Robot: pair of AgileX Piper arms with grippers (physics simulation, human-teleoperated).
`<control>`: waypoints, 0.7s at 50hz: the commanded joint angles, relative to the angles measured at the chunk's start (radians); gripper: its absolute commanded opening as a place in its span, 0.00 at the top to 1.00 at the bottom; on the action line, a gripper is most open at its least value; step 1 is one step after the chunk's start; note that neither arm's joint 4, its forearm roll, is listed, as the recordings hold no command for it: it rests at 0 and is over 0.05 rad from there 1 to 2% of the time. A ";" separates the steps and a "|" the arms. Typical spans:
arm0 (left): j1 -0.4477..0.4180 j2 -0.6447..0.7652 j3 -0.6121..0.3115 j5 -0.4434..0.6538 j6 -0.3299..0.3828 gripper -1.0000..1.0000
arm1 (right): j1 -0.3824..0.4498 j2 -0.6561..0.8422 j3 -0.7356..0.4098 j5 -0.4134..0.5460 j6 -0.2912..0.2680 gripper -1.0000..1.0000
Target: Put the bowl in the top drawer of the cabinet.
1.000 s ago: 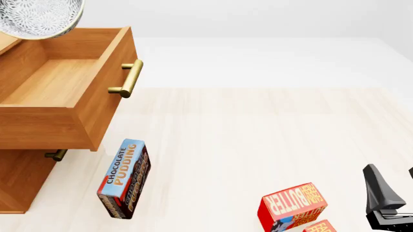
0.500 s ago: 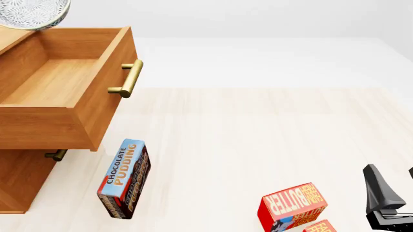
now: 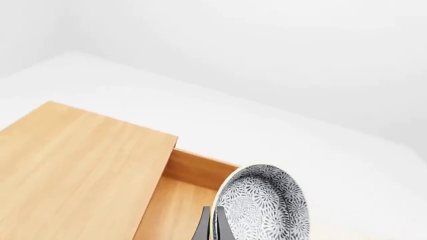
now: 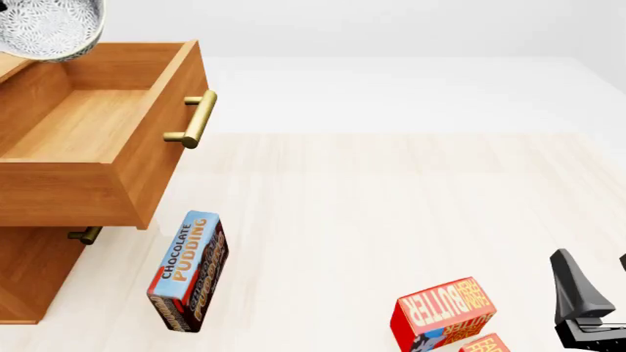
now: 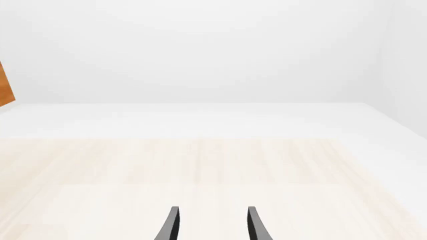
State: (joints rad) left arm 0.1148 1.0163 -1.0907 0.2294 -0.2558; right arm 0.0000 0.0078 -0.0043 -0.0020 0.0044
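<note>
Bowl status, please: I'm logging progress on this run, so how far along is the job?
Done: the top drawer stands pulled open, its inside bare. In hand: the left pincer grips the bowl by its rim, held on edge above the drawer's back end near the cabinet top. Left: lower it in and release. The right pincer is open, away from the cabinet.

A bare simulated test space, more lab bench than home: flat white walls and a white floor with no windows, fittings or clutter. Everything has the clean, textureless look of a render. A pale wood-grain table carries a light-brown cabinet at its left end. Right of the cabinet stands a chocolate pudding box, and further right a red butter box, like grocery props set out for a trial.
</note>
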 commanded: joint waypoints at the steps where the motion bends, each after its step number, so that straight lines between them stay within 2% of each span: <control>1: 0.010 0.020 0.005 -0.011 0.007 1.00 | 0.000 0.000 0.000 0.000 0.000 0.00; 35: 0.023 0.085 0.073 -0.074 0.037 1.00 | 0.000 0.000 0.000 0.000 0.000 0.00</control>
State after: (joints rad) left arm 0.1351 1.0858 -1.0286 0.1726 -0.2272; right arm 0.0000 0.0078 -0.0043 -0.0020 0.0043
